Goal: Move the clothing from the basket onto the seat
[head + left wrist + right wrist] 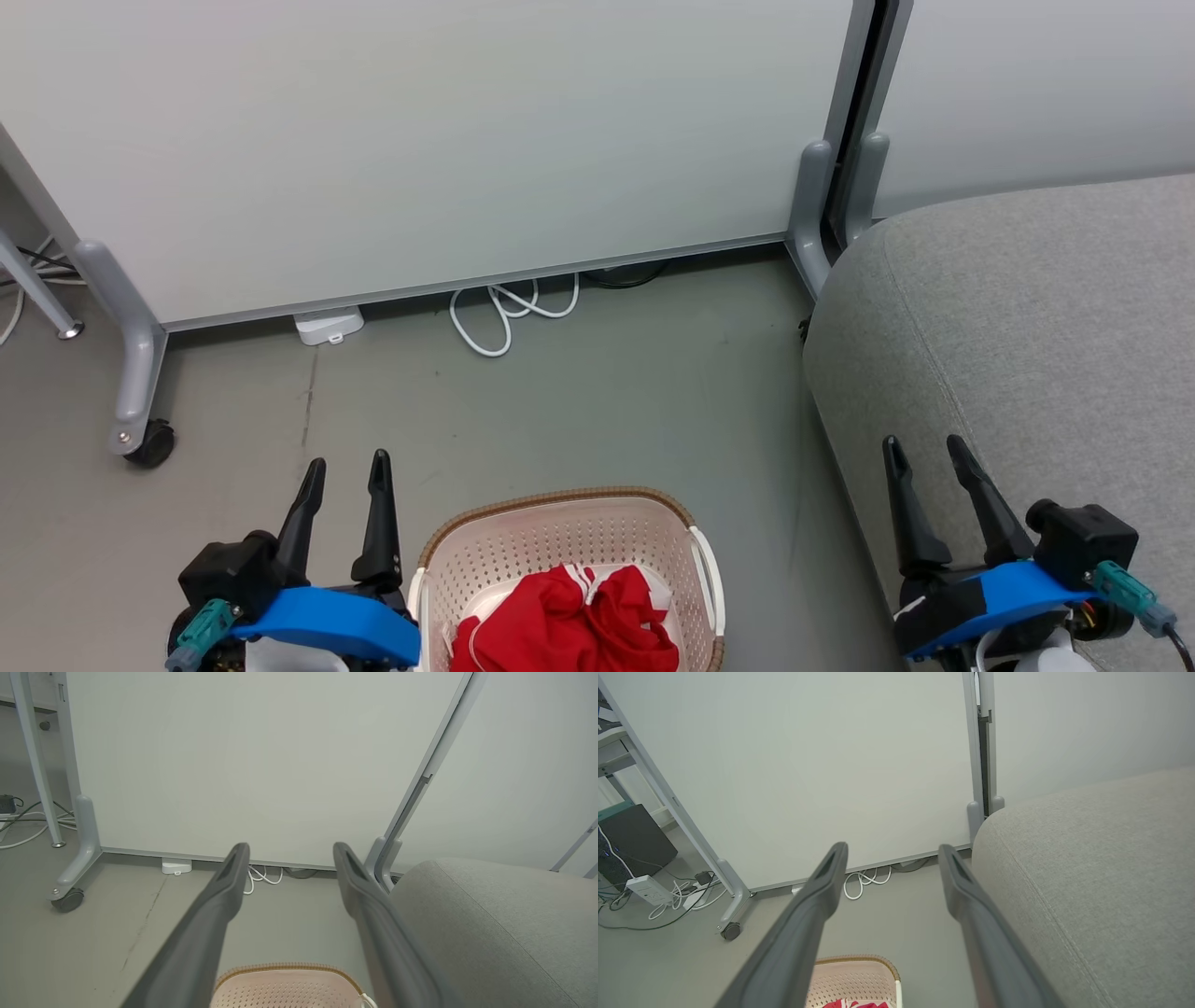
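head view: nothing lifted yet, both grippers wide and empty

the red clothing (569, 625) lies bunched in the bottom of the basket (560, 495), white trim showing in the folds. the basket stands on the grey floor (579, 392), between the two arms and just beside the seat (1027, 327), which takes up the right side. no fabric lies on the part of the seat that shows.

the left gripper (348, 459) hangs just left of the basket's rim, its fingers spread wide with nothing between them. the right gripper (924, 441) is over the near edge of the seat, equally wide and empty. in both wrist views the fingers point forward toward the white partition (420, 140), not down at the cloth.

by the look of it, the task is at its first step: reaching in for a garment. the next move calls for one gripper to tip downward, come inside the rim and close on a raised fold of red cloth. the two garments may be tangled together, so a lift could drag both. it would also need to clear the rim before swinging across to the seat.
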